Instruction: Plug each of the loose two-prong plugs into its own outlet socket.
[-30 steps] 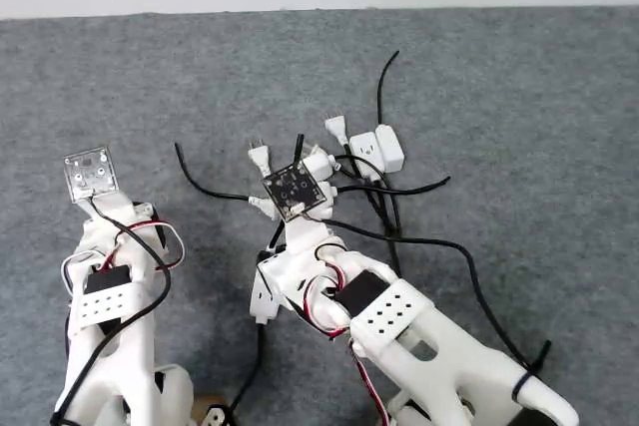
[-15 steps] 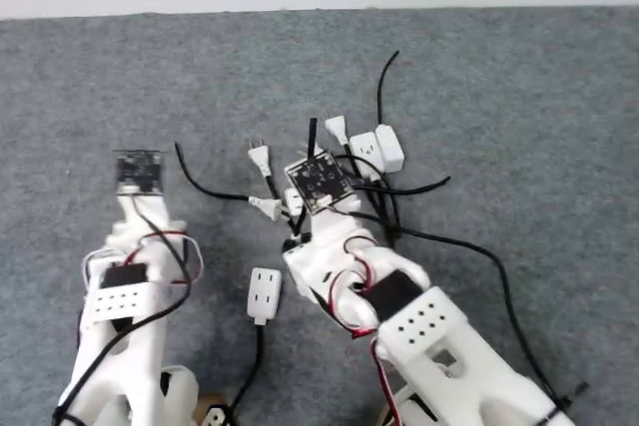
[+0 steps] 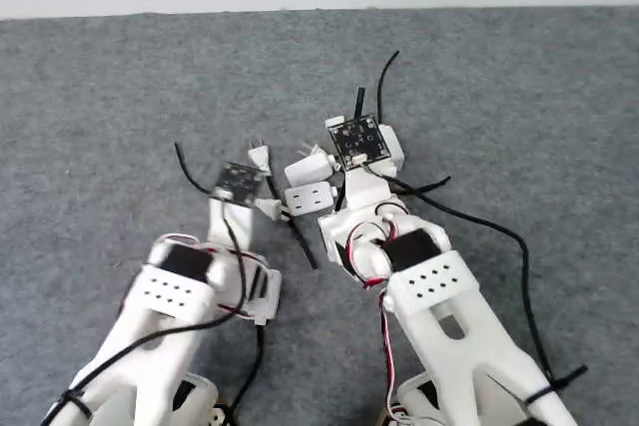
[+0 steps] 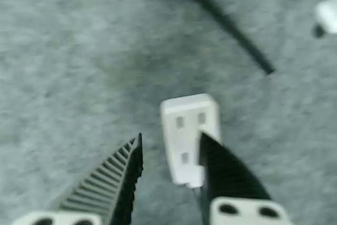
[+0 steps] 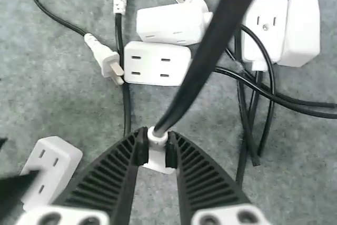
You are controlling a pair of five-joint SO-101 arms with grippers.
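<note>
Both arms have shifted: my left gripper (image 4: 170,139) hangs partly open over a socket (image 4: 187,125) lying lengthwise between its jaws on the carpet (image 4: 63,77), while my right gripper (image 5: 157,134) clamps a plug (image 5: 158,157), cord end pointing away from the wrist.

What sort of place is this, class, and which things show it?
Probably a robotics test bench: two white robot arms over a grey mat strewn with loose plugs, outlet blocks and black cords.

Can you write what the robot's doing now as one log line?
left claw: open, at outlet socket | right claw: shut on plug
</note>
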